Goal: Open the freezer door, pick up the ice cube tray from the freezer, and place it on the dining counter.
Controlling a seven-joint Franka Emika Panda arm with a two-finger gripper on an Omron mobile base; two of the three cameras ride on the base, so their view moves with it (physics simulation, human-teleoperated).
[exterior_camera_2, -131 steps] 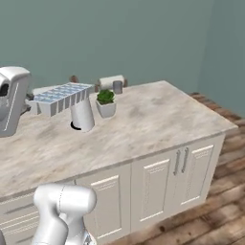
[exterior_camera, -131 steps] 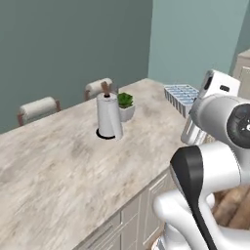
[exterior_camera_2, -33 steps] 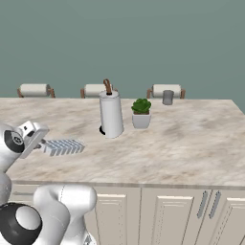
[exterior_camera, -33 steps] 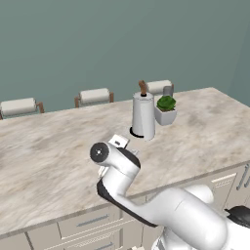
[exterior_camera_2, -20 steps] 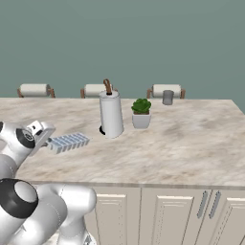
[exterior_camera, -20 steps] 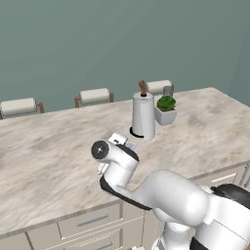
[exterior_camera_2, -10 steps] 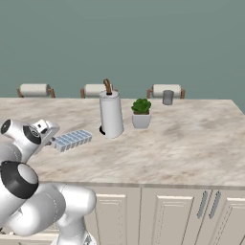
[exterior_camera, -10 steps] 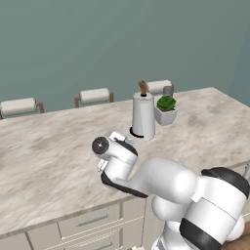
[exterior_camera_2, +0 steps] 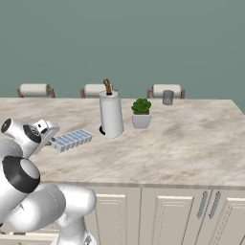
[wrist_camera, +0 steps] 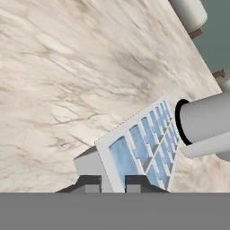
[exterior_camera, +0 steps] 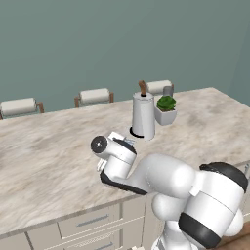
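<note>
White rounded arm, dark joint bands

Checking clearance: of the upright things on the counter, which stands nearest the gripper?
The paper towel roll, just beyond the ice cube tray; the plant and cup stand farther right.

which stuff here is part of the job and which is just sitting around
Part of the job:
ice cube tray, held just over the marble
dining counter
hand, its fingertips at the tray's end

Just sitting around:
paper towel roll
potted plant
small grey cup
stools behind the counter
</note>
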